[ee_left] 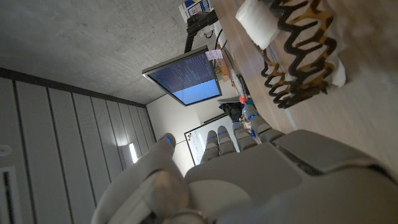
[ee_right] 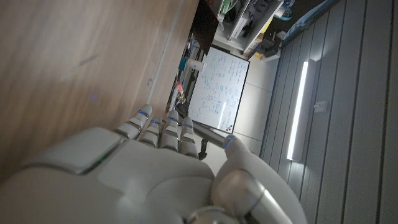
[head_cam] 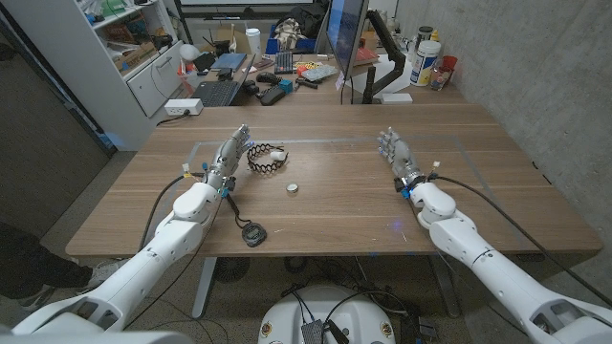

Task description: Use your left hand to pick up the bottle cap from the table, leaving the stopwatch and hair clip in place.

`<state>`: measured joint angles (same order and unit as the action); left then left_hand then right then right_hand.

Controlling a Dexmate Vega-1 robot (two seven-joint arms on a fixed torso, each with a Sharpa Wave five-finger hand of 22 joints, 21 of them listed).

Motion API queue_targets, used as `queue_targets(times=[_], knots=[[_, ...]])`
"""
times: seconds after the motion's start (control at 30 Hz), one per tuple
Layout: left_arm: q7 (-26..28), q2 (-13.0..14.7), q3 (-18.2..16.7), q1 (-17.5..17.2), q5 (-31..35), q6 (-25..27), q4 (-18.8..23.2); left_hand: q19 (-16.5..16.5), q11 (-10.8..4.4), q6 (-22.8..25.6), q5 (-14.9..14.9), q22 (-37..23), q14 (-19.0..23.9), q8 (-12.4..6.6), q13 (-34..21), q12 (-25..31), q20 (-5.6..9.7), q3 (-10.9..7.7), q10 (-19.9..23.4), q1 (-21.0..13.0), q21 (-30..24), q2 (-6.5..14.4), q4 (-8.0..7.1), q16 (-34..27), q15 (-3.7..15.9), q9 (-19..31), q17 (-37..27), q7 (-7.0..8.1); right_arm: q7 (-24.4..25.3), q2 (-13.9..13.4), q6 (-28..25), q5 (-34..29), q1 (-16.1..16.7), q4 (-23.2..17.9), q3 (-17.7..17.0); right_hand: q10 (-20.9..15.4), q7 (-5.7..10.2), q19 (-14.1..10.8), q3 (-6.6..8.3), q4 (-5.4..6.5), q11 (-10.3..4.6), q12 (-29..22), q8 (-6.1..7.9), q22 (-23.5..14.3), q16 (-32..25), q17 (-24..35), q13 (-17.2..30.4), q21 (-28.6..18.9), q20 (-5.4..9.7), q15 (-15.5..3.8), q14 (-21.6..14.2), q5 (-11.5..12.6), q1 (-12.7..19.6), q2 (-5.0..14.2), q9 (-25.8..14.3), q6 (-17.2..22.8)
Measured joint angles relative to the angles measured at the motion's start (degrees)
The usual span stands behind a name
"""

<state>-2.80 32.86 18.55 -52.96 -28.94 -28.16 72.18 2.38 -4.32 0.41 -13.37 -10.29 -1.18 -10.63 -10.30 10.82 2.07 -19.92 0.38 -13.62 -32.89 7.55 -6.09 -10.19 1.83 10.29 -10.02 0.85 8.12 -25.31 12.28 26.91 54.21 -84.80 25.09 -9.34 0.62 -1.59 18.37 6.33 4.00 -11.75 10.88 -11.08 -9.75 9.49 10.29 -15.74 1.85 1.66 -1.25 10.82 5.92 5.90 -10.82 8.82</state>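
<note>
head view has us right at the start: our left hand (head_cam: 228, 158) hovers above the table with fingers stretched out straight and close together, holding nothing, and the bottle cap (head_cam: 293, 188) lies untouched on the bare wood, near the middle of the table and off to that hand's right. so we'd call this the reach step, not yet begun. next move, as we read it, is to swing the left hand right and a bit back toward us, get over the cap, then close fingertips on a small low disc, which probably needs a careful pinch.

stuff in the way: the hair clip (head_cam: 266, 156) is just beside our left fingertips, and in the left wrist view it (ee_left: 298, 53) looms right ahead of the fingers, so a sloppy sweep could nudge it. the stopwatch (head_cam: 252, 232) lies near our left forearm, closer to the table edge, with its cord trailing up toward the wrist. our right hand (head_cam: 397, 158) waits well apart on the other side, fingers straight and together, empty.
</note>
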Motion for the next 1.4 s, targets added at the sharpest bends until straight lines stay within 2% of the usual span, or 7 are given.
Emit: queue_targets(times=[0.07,0.1,0.2,0.67,0.93,1.17,1.4], knots=[[-0.04,0.7,-0.55,-1.18,0.24,-0.54,-0.46,0.0,0.0,0.0,0.0,0.0,0.0,0.0,0.0,0.0,0.0,0.0,0.0,0.0,0.0,0.0,0.0,0.0,0.0,0.0,0.0,0.0,3.77,0.09,-1.36,-3.58,0.13,-0.35,0.02,0.0,0.0,0.0,0.0,0.0,0.0,0.0,0.0,0.0,0.0,0.0,0.0,0.0,0.0,0.19,-0.19,0.0,0.0,0.0,0.0,0.0],[-0.36,0.83,-0.66,-1.44,3.11,-6.04,-0.56,0.0,0.0,0.0,0.0,0.0,0.0,0.0,0.0,0.0,0.0,0.0,0.0,0.0,0.0,0.0,0.0,0.0,0.0,0.0,0.0,0.0,4.89,1.38,-1.95,-4.94,2.09,-3.75,0.39,0.0,0.0,0.0,0.0,0.0,0.0,0.0,0.0,0.0,0.0,0.0,0.0,0.0,0.0,0.19,-0.19,0.0,0.0,0.0,0.0,0.0],[-1.29,1.04,-0.89,-1.74,4.95,-10.25,-1.1,0.0,0.0,0.0,0.0,0.0,0.0,0.0,0.0,0.0,0.0,0.0,0.0,0.0,0.0,0.0,0.0,0.0,0.0,0.0,0.0,0.0,6.48,2.87,-3.05,-7.59,3.49,-6.68,0.42,0.01,0.0,0.0,0.0,0.0,0.0,0.0,0.0,0.0,0.0,0.0,0.0,0.0,0.0,0.19,-0.19,0.0,0.0,0.0,0.0,0.0],[-5.46,-1.63,-1.68,3.81,7.45,-22.7,-7.86,0.0,0.14,0.54,0.0,0.01,0.33,0.0,0.01,0.16,-0.01,0.0,0.13,0.0,0.0,0.0,0.0,-0.34,-0.06,-0.01,0.01,0.53,5.74,5.35,-5.89,-15.22,5.52,-11.75,-0.84,-0.62,-0.15,-0.21,0.0,0.0,-0.19,-0.18,0.0,0.01,-0.43,-0.01,-0.01,0.0,0.21,0.57,-0.58,0.0,0.0,0.0,0.01,0.26],[-8.17,-2.68,-2.17,8.98,7.96,-29.46,-12.26,-1.05,0.45,2.16,0.0,0.01,3.32,-0.62,0.01,0.85,-3.77,-0.24,2.89,0.0,0.0,0.0,-0.24,-1.08,-1.04,-0.02,-0.02,2.59,1.0,7.11,-2.4,-17.33,-0.38,-8.4,-0.97,-1.84,0.09,-1.98,0.16,-0.16,-0.21,-0.44,0.43,0.01,-0.87,-0.01,-0.01,-0.44,-0.76,1.21,-2.88,0.0,0.0,0.0,0.16,1.12],[-10.79,-2.88,-2.87,11.85,4.74,-29.17,-13.4,-1.22,0.64,2.56,0.0,0.01,3.85,-0.62,0.01,0.84,-4.76,-0.23,3.07,0.01,0.0,0.0,-0.24,-1.09,-1.58,-0.02,-0.26,2.97,-2.2,7.7,-0.16,-18.87,-4.89,-5.47,-0.57,-2.35,0.41,-2.57,0.23,-0.23,-0.31,-0.44,0.43,0.02,-0.87,-0.02,-0.01,-0.44,-1.35,1.62,-3.29,0.23,0.0,0.0,0.16,1.43],[-5.67,-1.21,-4.39,13.0,10.41,-26.63,-12.75,-1.24,0.63,3.1,0.01,0.02,4.21,-0.63,0.01,0.84,-5.38,-0.47,3.07,-0.77,0.06,-0.53,0.01,-1.09,-1.94,-0.02,-0.23,3.5,-4.07,7.98,1.07,-19.95,-8.43,-3.24,-0.35,-2.35,0.41,-2.56,0.23,-0.24,-0.31,-0.44,0.43,0.02,-0.87,-0.02,-0.02,-0.44,-1.35,1.71,-3.39,0.23,0.0,0.0,0.16,1.43]])
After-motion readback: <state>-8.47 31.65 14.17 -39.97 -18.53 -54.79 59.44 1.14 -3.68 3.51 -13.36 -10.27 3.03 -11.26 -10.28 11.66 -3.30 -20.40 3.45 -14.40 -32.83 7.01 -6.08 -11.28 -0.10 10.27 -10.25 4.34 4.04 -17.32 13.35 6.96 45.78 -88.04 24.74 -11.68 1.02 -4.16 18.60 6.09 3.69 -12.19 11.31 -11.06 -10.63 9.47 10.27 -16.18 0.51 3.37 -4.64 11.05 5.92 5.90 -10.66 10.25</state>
